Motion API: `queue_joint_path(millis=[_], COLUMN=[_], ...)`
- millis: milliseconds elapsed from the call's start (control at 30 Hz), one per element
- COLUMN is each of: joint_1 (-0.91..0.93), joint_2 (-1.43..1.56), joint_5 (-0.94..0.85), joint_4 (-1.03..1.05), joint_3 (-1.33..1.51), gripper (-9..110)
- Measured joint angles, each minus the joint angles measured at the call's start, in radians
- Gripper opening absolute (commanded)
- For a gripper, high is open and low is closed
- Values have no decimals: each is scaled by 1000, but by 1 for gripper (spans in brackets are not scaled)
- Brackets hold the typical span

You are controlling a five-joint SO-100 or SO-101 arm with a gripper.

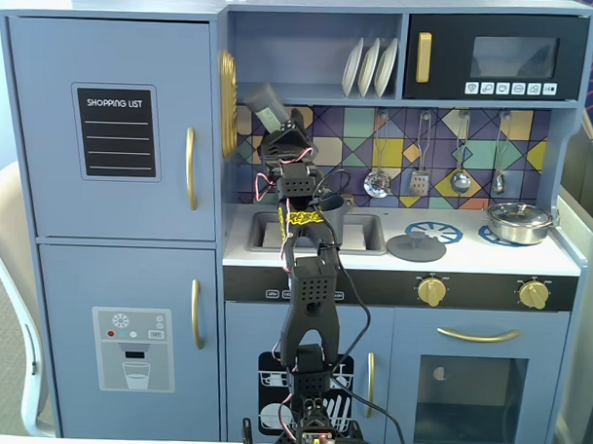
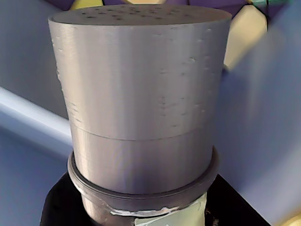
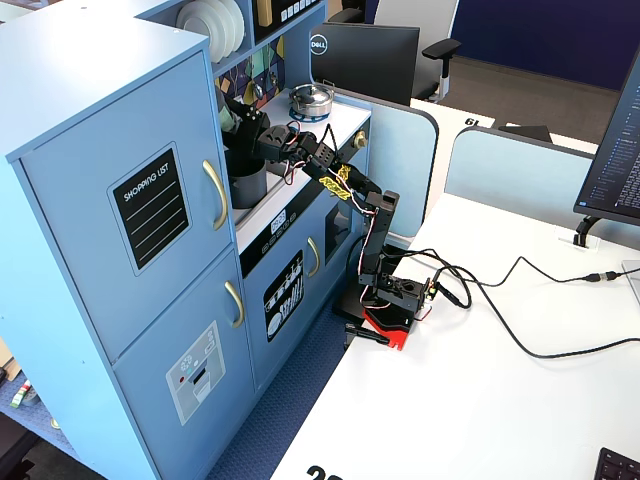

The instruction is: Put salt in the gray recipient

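Note:
The salt [image 1: 265, 105] is a gray cylinder with a pale label. It is held up and tilted in front of the tiled back wall, above the left side of the sink. My gripper [image 1: 278, 134] is shut on its lower body. In the wrist view the salt's cap [image 2: 141, 103] fills the frame, small holes show on its top, and the black fingers [image 2: 59, 207] hug the body below the cap rim. The gray recipient [image 3: 247, 185] stands in the sink below the gripper. In a fixed view the arm mostly hides the gray recipient [image 1: 334, 210].
A flat gray lid [image 1: 415, 248] lies on the counter right of the sink [image 1: 359, 236]. A shiny steel pan [image 1: 518, 222] sits on the right burner. Utensils [image 1: 377, 181] hang on the back wall and plates [image 1: 369, 67] stand on the shelf above. The arm's base [image 3: 392, 305] is on the white desk.

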Motion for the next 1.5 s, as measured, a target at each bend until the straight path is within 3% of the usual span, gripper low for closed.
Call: queue_joint_path(millis=[267, 500, 833, 1200, 1500], joint_1=[49, 38, 20, 176, 457], joint_2=[43, 46, 26, 41, 190], joint_5=[28, 17, -225, -808, -1468], joint_4=[78, 46, 26, 179, 212], joint_3=[192, 175, 11, 11, 133], gripper=[0, 0, 0, 0, 0])
